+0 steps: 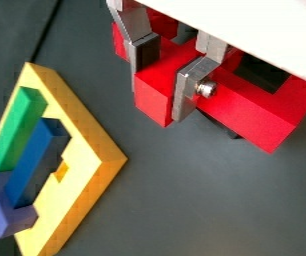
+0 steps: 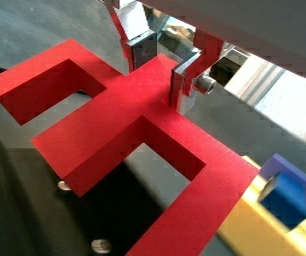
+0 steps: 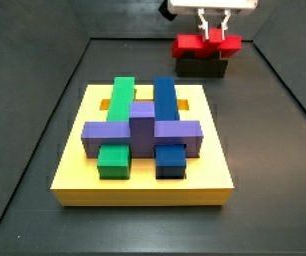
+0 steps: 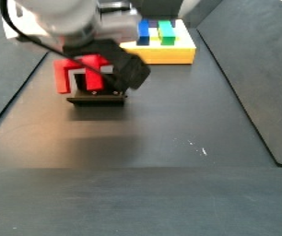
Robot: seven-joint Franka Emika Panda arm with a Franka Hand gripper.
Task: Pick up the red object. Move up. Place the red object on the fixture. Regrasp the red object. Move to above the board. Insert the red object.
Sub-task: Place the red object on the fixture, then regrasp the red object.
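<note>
On the dark desk [image 3: 263,150], the board [image 3: 76,170], a thick yellow slab, fills the left and near part of a side view, bearing a green block [image 3: 120,98] and a blue block [image 3: 164,100] laid side by side, with a purple block [image 3: 142,130] crossing over both. Further right and at the far end of the desk stands the fixture [image 3: 200,67], a small dark holder well apart from the board. The red object [image 3: 204,45] sits on top of the fixture, its red body spanning the holder's width.

The arm comes down from above, wrist tilted, and the gripper [image 3: 215,34] is at the red object, directly over the fixture. In both wrist views the silver fingers [image 1: 192,88] stand on either side of a red rib of the red object [image 2: 129,125], pinching it between their pads; the object's prongs spread out beyond the fingers [image 2: 189,80]. In a side view from the opposite end, the gripper's [image 4: 103,69] dark body covers much of the red object [image 4: 72,69] above the fixture [image 4: 97,97], with the board [image 4: 169,51] lying beyond it.
</note>
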